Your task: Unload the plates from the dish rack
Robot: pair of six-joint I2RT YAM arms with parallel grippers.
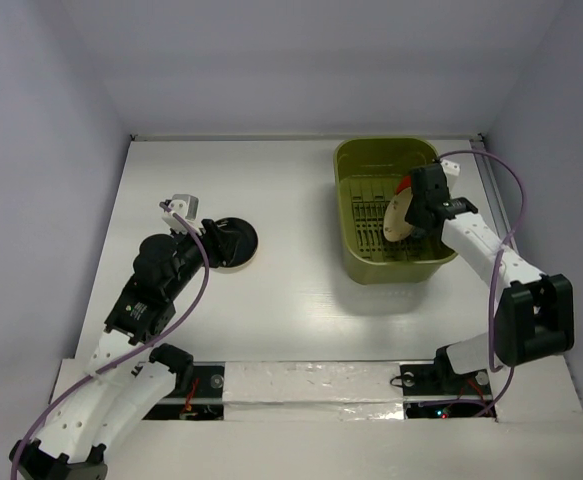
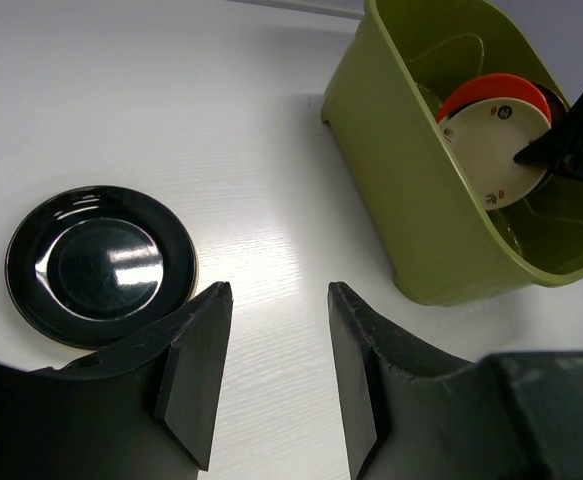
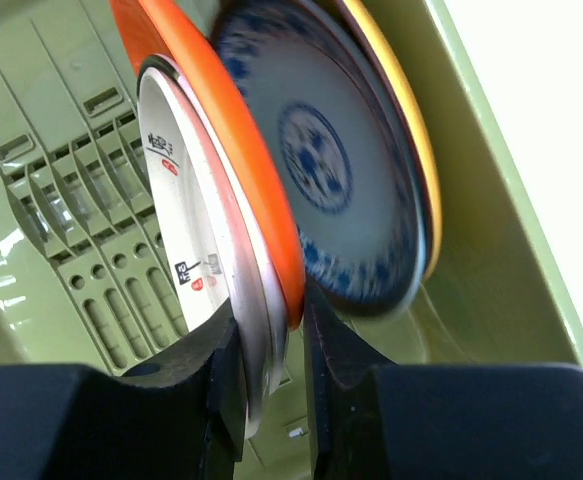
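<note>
The olive-green dish rack (image 1: 352, 163) stands at the back right. My right gripper (image 1: 418, 213) reaches into it. In the right wrist view the right gripper (image 3: 271, 335) is shut on the lower rim of the upright orange-red plate (image 3: 233, 130), with a beige plate (image 3: 183, 200) pressed against it between the fingers. The blue patterned plate (image 3: 323, 170) leans behind them against the rack wall (image 3: 496, 230). The black plate (image 1: 233, 241) lies flat on the table at left. My left gripper (image 2: 279, 300) is open and empty, hovering by the black plate (image 2: 101, 265).
The rack (image 2: 421, 205) and the held plates (image 2: 493, 140) also show in the left wrist view, with the right gripper (image 2: 581, 135) at the frame's edge. White walls close in the table at the back and both sides.
</note>
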